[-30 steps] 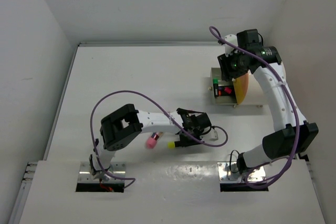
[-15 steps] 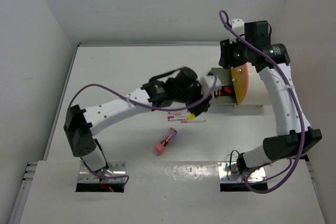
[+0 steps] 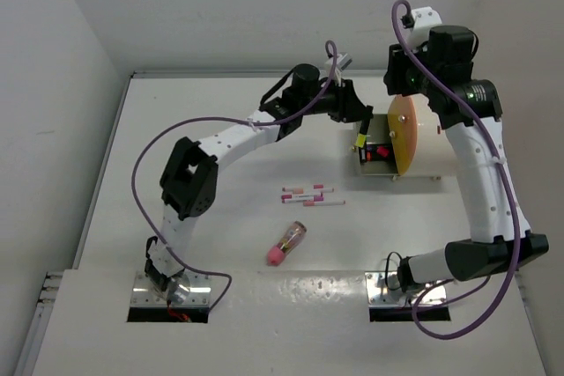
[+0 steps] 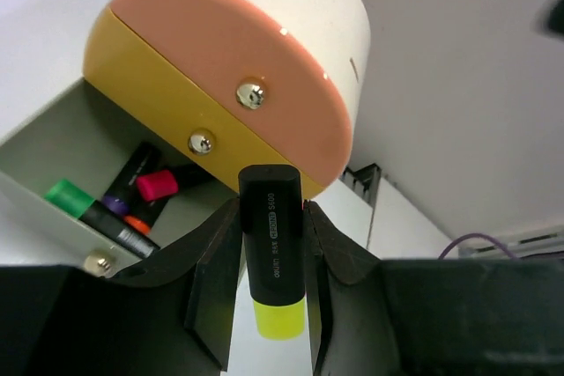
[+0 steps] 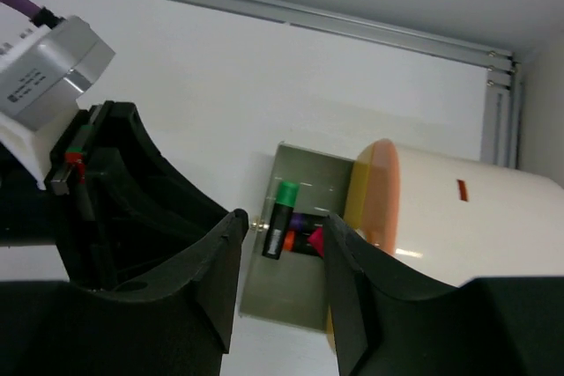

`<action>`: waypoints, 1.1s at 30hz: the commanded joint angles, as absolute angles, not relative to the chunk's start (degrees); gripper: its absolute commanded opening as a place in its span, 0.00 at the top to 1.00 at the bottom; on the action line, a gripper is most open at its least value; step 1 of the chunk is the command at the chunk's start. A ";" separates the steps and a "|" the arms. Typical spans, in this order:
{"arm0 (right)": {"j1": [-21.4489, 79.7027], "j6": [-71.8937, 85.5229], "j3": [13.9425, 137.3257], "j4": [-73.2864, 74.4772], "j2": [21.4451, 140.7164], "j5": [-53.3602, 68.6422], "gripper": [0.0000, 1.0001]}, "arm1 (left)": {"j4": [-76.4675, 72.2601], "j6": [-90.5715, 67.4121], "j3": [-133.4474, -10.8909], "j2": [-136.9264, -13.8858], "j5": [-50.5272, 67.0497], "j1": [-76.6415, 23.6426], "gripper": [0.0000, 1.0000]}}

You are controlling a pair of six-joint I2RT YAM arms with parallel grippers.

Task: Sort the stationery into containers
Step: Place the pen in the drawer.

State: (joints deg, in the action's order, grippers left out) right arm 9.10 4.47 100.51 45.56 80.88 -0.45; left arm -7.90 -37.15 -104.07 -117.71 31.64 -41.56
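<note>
Now that my left gripper [image 4: 271, 213] has swung from mid-table to the drum's [image 4: 291, 33] open drawer [image 4: 66, 143], clamping the yellow highlighter [image 4: 273, 261], a drop looks next (pens [image 3: 310, 195] and tube [image 3: 287, 243] remain); the right gripper [image 5: 282, 226] hovers part open, empty.

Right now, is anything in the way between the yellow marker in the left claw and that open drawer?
Nothing visible does. The left gripper holds the yellow highlighter close to the open drawer, only air between. The orange end face stands at the drawer's end, not over it.
</note>
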 commanded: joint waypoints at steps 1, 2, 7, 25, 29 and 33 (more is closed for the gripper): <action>6.17 3.25 100.46 42.27 79.98 -6.76 0.59 | -18.80 -47.10 -111.00 -120.91 34.46 -41.75 1.00; 5.20 3.08 100.63 42.71 80.15 -6.77 0.59 | -19.24 -47.46 -112.05 -121.98 34.02 -41.75 1.00; 0.27 1.76 100.03 45.62 80.16 -6.86 0.56 | -23.90 -48.25 -114.26 -127.60 32.87 -41.40 1.00; -7.21 -4.13 97.20 49.99 84.54 -3.95 0.61 | -21.10 -42.10 -120.23 -138.25 32.34 -40.69 0.50; -7.38 -3.78 98.35 52.03 85.34 -3.69 0.61 | -20.57 -41.57 -120.41 -138.17 32.26 -40.61 0.21; -7.38 -3.78 98.17 52.56 85.60 -3.95 0.59 | -19.78 -41.05 -120.59 -136.59 31.82 -40.08 0.16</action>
